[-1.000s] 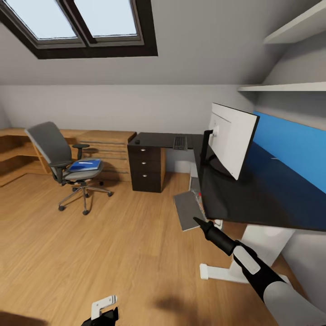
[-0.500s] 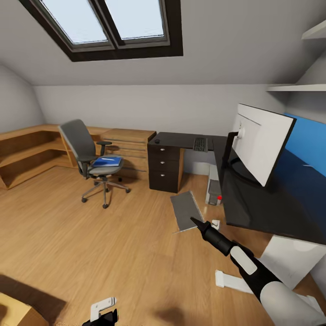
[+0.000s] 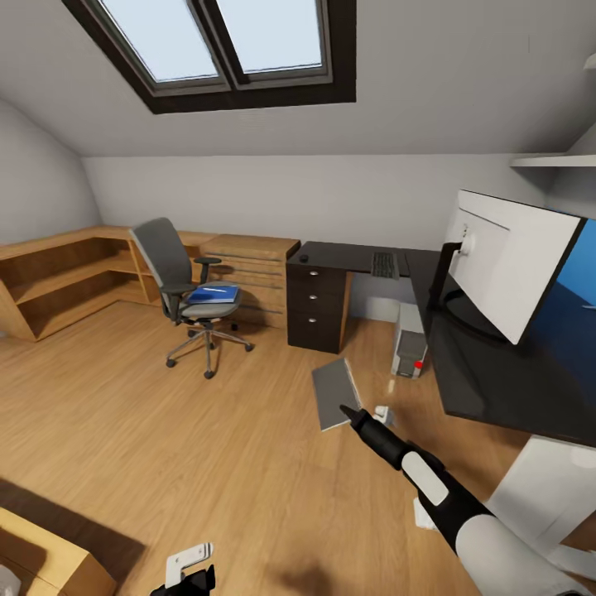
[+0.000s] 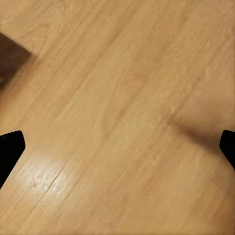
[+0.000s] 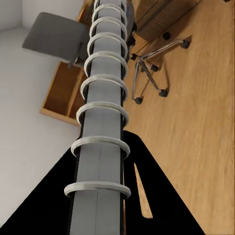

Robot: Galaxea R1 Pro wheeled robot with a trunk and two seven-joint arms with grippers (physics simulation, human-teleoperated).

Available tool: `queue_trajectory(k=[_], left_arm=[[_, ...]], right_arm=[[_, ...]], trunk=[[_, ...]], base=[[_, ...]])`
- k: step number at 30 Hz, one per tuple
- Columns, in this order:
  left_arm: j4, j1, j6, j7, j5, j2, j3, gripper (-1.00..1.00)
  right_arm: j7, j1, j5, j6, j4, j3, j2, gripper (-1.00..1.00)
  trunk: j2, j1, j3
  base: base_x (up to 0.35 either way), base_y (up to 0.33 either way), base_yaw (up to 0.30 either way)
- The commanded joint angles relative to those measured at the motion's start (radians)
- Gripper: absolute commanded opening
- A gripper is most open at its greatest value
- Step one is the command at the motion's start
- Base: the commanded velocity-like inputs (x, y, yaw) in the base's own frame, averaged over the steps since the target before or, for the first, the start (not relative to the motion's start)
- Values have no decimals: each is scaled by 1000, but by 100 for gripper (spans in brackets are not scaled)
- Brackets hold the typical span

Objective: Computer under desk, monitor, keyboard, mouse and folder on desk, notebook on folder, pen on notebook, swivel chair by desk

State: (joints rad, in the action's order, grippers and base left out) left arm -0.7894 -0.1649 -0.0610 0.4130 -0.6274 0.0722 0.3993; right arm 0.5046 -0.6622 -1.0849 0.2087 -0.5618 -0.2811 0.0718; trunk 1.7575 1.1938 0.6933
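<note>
Grey spiral-bound notebook (image 3: 333,391), clamped in my right fingers (image 5: 166,205) and hanging over the wood floor (image 3: 165,430) just off the worktop (image 3: 497,381)! My left fingers (image 4: 9,149) are spread wide apart with nothing between them. On the worktop the monitor (image 3: 513,261) stands at the near end, the keyboard (image 3: 383,265) lies farther along, and the mouse (image 3: 304,258) sits at the far end. The computer (image 3: 410,339) stands under the worktop. Well away from the worktop, the swivel chair (image 3: 178,273) carries the blue folder (image 3: 213,292) on its seat.
</note>
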Motion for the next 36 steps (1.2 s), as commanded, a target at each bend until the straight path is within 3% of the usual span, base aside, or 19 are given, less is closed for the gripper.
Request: queue_trajectory(k=[1, 7, 11, 16, 17, 19, 21, 23, 27, 29, 31, 36], left_arm=[[-2, -1, -3, 9, -5, 1, 6, 100], [-2, -1, -3, 9, -3, 1, 7, 100], [-2, -1, -3, 9, -2, 1, 7, 100], [-2, -1, -4, 9, -3, 1, 7, 100], [-2, -1, -5, 9, -3, 1, 8, 100], [-2, -1, -6, 9, -3, 0, 9, 100], [-2, -1, -6, 10, -2, -6, 10, 100], [-2, -1, -6, 12, -1, -17, 11, 100], [7, -1, -11, 12, -4, -33, 9, 100], [31, -1, -9, 10, -2, -37, 8, 100], [69, -1, -8, 10, -4, -41, 6, 100], [150, -1, -8, 11, -6, -41, 6, 100]], right_arm=[[-10, -1, -4, -7, 0, -4, -4, -100], [-133, -1, 65, -130, 37, -7, -31, -100], [-280, -1, 115, -221, 65, -7, -55, -100], [-441, -2, 205, -254, 70, -7, -83, -100], [-497, -2, 251, -258, 71, -8, -91, -100], [-550, -2, 304, -261, 72, -8, -98, -100], [-640, -2, 414, -263, 80, -6, -113, -100], [-683, -2, 474, -265, 111, -4, -126, -100], [-715, -2, 518, -299, 218, 0, -138, -100], [-722, -2, 528, -357, 297, 1, -140, -100], [-721, -1, 539, -510, 488, 0, -144, -100], [-718, 39, 545, -575, 568, -1, -146, -100]], trunk=[[1, 0, 1], [1, 0, 1], [1, 0, 1], [1, 0, 1], [1, 0, 1], [1, 0, 1], [-13, -8, -5], [-27, -15, -12], [-55, -31, -24], [-69, -38, -30], [-83, -46, -37], [-118, -65, -52]], base=[[0, 21, 3], [0, 7, 1], [0, 1, 0], [0, 0, 0], [0, 0, 0], [0, 0, 0], [0, 0, 0], [0, 0, 0], [0, 0, 0], [0, 0, 0], [0, 0, 0], [0, 0, 0]])
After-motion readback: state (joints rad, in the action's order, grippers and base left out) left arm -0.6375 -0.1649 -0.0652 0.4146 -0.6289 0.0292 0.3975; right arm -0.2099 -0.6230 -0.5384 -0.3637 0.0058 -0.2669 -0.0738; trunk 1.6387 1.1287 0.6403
